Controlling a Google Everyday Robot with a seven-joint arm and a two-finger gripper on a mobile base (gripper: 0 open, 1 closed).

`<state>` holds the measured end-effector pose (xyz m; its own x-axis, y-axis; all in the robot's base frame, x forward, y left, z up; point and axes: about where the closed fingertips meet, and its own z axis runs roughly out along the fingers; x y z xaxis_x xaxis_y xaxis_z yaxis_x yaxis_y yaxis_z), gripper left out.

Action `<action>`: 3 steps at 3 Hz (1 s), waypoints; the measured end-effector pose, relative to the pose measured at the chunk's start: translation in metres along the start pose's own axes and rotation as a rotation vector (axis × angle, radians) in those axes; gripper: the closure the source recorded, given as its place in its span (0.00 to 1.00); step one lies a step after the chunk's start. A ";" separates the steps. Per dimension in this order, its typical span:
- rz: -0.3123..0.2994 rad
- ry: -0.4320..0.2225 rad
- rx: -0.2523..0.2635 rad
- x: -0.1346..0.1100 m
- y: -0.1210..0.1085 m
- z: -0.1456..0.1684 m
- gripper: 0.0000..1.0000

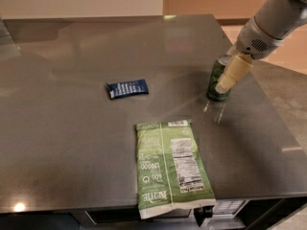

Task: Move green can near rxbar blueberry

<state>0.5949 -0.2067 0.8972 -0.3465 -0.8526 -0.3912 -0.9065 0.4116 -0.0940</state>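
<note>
Camera view, jaws at green can (213,76), grip unclear, rxbar blueberry (127,88) well apart

You have the gripper (222,86) at the upright green can (214,75), well apart from the rxbar blueberry (127,88) on the grey table (72,143)

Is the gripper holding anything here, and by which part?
Cannot tell. The gripper is at the green can, overlapping its right side from the top, but no closed hold shows; the can stands upright on the table.
</note>
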 end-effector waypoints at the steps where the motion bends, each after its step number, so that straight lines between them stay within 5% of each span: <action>1: 0.009 0.000 -0.010 0.000 -0.003 0.002 0.40; 3: -0.020 -0.035 -0.050 -0.032 0.005 -0.010 0.86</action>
<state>0.5988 -0.1809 0.9186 -0.3200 -0.8483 -0.4219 -0.9245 0.3769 -0.0568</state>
